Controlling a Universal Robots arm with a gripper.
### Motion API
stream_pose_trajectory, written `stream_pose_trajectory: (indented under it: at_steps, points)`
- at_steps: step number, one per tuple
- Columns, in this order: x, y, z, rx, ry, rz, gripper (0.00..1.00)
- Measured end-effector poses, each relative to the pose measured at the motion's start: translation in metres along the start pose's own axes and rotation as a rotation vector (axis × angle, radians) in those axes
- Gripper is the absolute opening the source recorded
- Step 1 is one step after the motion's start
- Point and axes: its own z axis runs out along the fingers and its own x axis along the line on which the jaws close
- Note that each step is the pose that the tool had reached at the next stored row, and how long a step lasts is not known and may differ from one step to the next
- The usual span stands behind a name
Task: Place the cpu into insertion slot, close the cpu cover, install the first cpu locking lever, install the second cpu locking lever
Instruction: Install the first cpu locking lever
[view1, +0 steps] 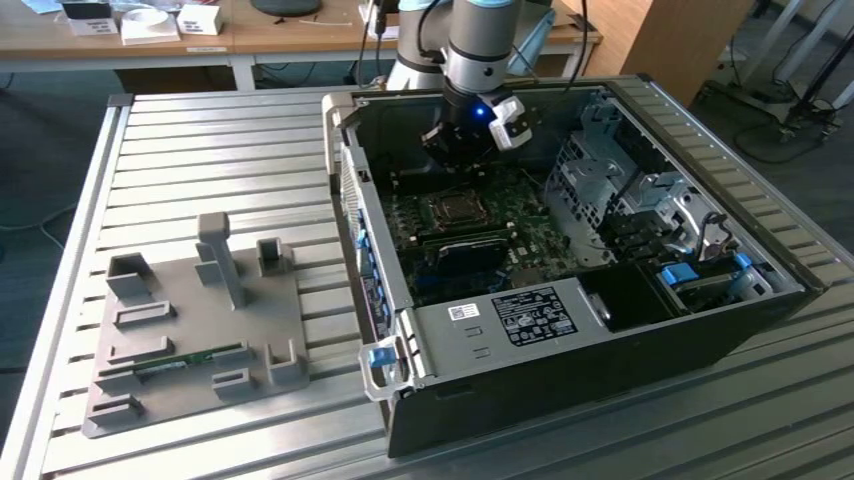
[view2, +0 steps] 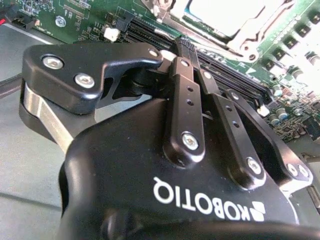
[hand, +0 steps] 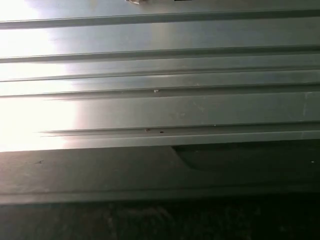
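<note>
Ribbed bare-metal surface (view1: 200, 150): brushed, with strong glare in the first wrist view. Black claw (view2: 165, 57): smooth, semi-gloss, bright steel screws. Top of cpu (view2: 225, 15): pale silvery metal, shiny. Its cover (view2: 250, 42): polished metal frame. Green board (view2: 75, 20): lacquered sheen. Black case (view1: 601, 370): matt sheet metal. Grey tray (view1: 187, 325), exterior view's left: matt plastic. Far desk (view1: 267, 35): smooth wood.

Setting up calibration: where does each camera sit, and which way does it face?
Exterior view: off the arm, high, looking down into the open computer case; arm and gripper show.
Second wrist view: on the wrist, looking past the gripper to the motherboard and cpu.
First wrist view: on the wrist, facing ribbed metal.
Shared: exterior and second wrist views both show gripper and motherboard.
</note>
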Motion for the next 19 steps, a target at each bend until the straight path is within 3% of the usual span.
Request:
stream_pose_trajectory:
  at_steps: [19]
  points:
    - [-0.0040, -0.0004, 0.0075, 0.0009, 0.0000, 0.000, 0.11]
